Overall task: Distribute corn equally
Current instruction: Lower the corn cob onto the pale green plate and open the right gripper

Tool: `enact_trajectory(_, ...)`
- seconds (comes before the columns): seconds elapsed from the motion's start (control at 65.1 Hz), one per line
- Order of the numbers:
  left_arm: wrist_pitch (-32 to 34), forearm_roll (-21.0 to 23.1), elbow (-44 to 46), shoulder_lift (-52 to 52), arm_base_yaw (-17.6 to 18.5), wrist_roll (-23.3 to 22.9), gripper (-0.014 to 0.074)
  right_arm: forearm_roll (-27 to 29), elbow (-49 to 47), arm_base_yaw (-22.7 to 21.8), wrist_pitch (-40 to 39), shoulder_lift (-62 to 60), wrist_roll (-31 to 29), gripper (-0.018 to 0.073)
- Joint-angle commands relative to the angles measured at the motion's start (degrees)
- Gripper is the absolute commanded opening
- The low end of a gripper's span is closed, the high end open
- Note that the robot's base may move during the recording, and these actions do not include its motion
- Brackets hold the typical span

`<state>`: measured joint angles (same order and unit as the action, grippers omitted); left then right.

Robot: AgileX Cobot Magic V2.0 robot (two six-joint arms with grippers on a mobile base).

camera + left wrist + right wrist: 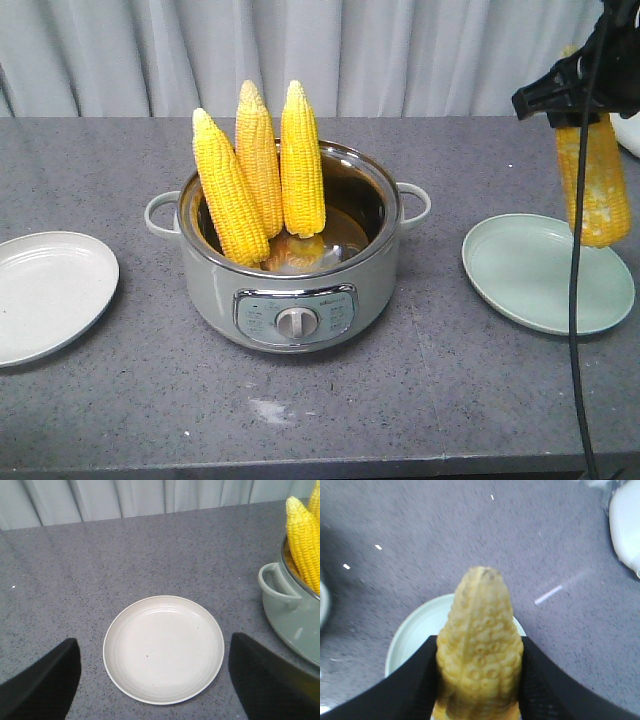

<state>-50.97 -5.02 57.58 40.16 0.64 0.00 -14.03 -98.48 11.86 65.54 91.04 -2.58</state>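
Three cobs of corn stand upright in the grey-green pot at the table's middle; a fourth piece lies at the pot's bottom. My right gripper is shut on another corn cob, which hangs vertically over the pale green plate. In the right wrist view that corn cob sits clamped between both black fingers, with the green plate below it. My left gripper is open above the white plate, with nothing between its fingers.
The white plate lies at the table's left. The pot has side handles and a front dial. A white object stands at the far right edge. A black cable hangs down past the green plate.
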Motion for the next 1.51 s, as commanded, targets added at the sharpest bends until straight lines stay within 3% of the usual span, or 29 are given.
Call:
enact_trajectory(0.0, 3.47, -0.05, 1.78, 0.47, -0.08, -0.35, 0.0587, -3.78, -1.56, -0.14, -1.43, 0.56, 0.51, 0.0269)
enact_trajectory(0.231, 3.47, -0.05, 1.78, 0.47, -0.08, -0.35, 0.0587, -7.17, -1.56, -0.14, 0.73, 7.12, 0.45, 0.0269)
enact_trajectory(0.984, 3.47, -0.05, 1.78, 0.47, -0.08, -0.35, 0.0587, -7.61, -1.56, -0.26, 1.91, 18.82, 0.32, 0.0272)
enact_trajectory(1.122, 3.47, -0.05, 1.78, 0.47, -0.08, -0.35, 0.0587, -7.5, -1.56, -0.26, 1.91, 19.07, 0.55, 0.0325)
enact_trajectory(1.337, 3.47, -0.05, 1.78, 0.47, -0.08, -0.35, 0.0587, -7.67, -1.56, -0.26, 1.65, 19.07, 1.24, 0.0488)
enact_trajectory(1.491, 3.47, -0.05, 1.78, 0.47, -0.08, -0.35, 0.0587, -7.88, -1.56, -0.26, 2.54, 17.6, 2.92, 0.0512)
